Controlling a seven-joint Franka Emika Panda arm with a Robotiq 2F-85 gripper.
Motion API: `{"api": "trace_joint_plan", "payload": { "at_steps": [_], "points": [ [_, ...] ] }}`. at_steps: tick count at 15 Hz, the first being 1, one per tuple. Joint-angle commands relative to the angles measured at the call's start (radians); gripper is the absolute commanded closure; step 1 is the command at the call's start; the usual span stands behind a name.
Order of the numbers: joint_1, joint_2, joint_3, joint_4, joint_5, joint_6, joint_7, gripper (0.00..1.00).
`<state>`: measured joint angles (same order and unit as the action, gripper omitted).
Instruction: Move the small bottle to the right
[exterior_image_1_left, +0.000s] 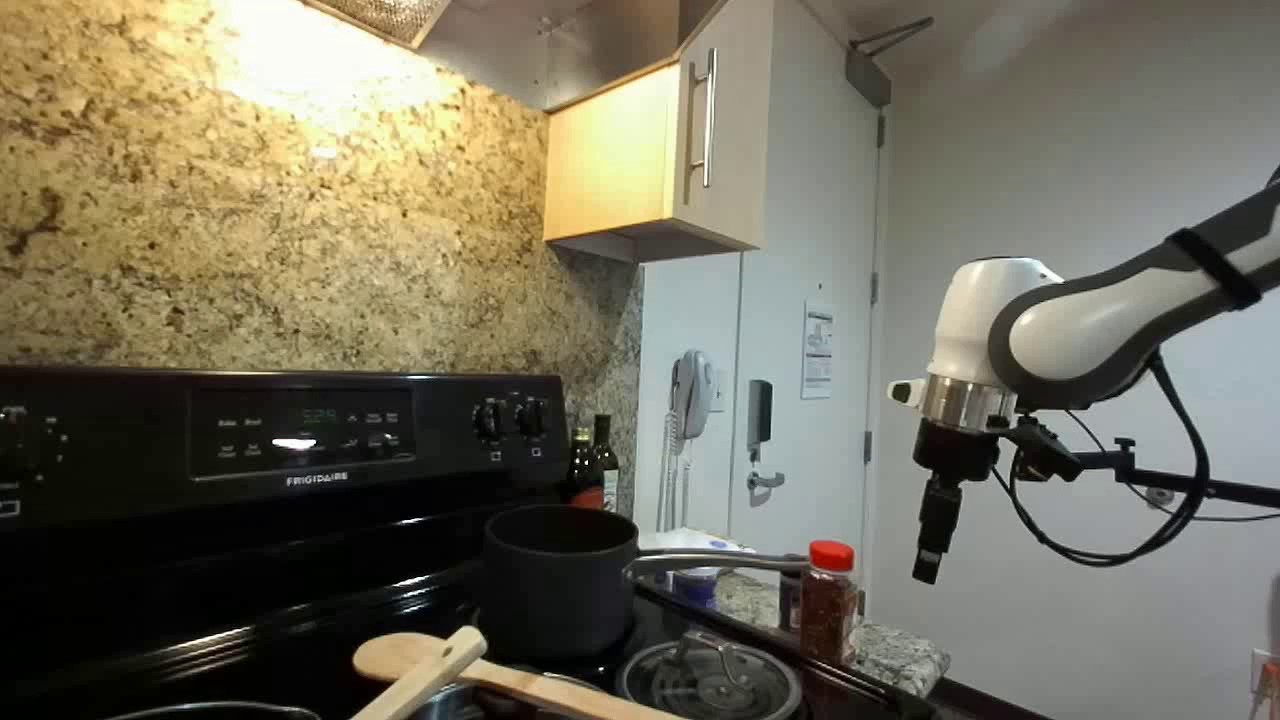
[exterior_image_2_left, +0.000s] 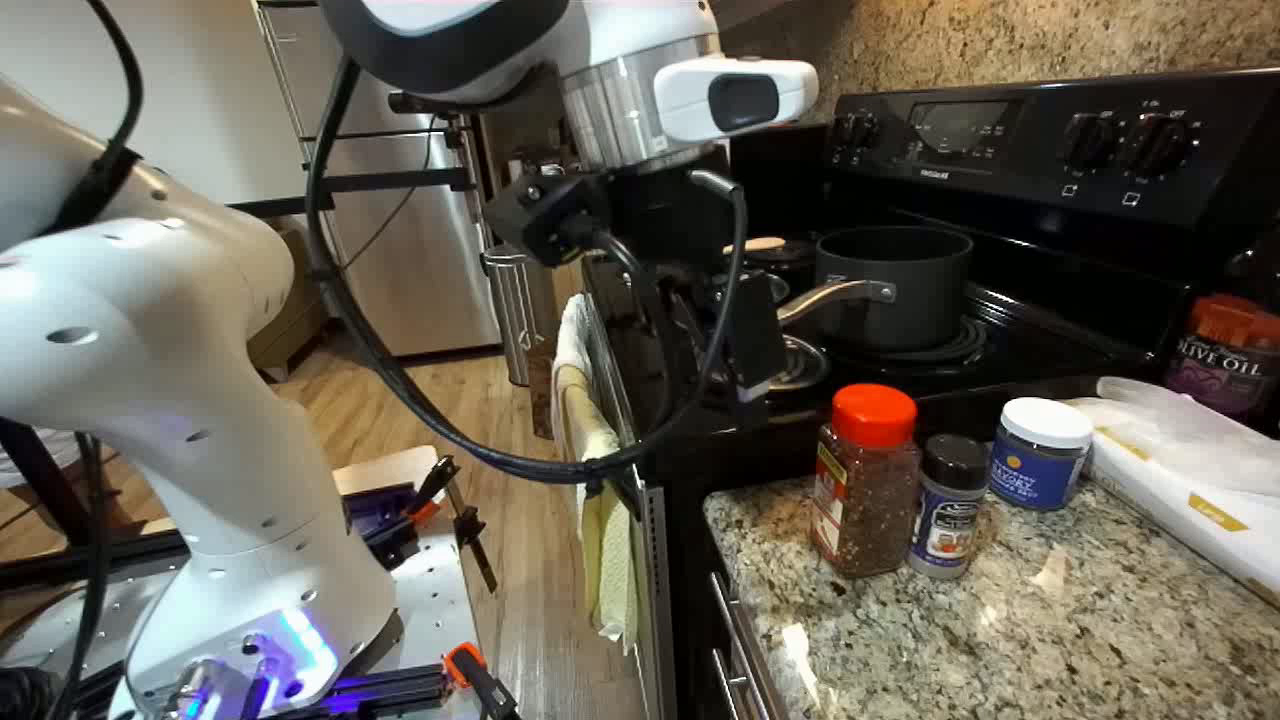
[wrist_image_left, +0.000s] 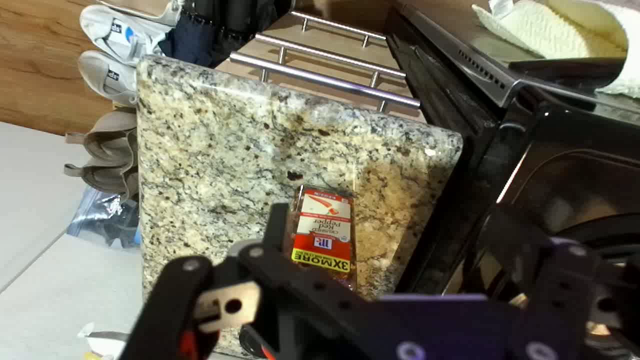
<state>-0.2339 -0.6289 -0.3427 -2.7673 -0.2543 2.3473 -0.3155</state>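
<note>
Fingers (wrist_image_left: 276, 227) spread wide, apart from the small bottle (exterior_image_2_left: 867, 495), red-capped, upright; granite counter (exterior_image_2_left: 1010, 640) beneath.

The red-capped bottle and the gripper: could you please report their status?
Gripper open, empty. Red-capped bottle upright on the granite counter, not gripped. Black-capped jar close beside it, could get in the way.

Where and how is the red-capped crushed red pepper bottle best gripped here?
Probably by the red cap, from above: the crushed red pepper bottle stands upright, and its cap rises above the shorter black-capped spice jar close beside it, which should leave the jaws side room.
</note>
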Motion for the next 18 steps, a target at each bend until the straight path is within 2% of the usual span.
{"api": "trace_joint_plan", "payload": {
  "at_steps": [1,4,8,14,18],
  "points": [
    [-0.015,0.002,0.016,0.001,0.014,-0.001,-0.009,0.00],
    [-0.015,0.002,0.016,0.001,0.014,-0.001,-0.010,0.00],
    [0.003,0.061,0.032,0.081,0.038,-0.021,0.017,0.00],
    [0.037,0.217,0.050,0.294,0.072,-0.044,0.026,0.00],
    [0.092,0.372,0.046,0.449,0.173,-0.055,0.005,0.00]
  ]
}}
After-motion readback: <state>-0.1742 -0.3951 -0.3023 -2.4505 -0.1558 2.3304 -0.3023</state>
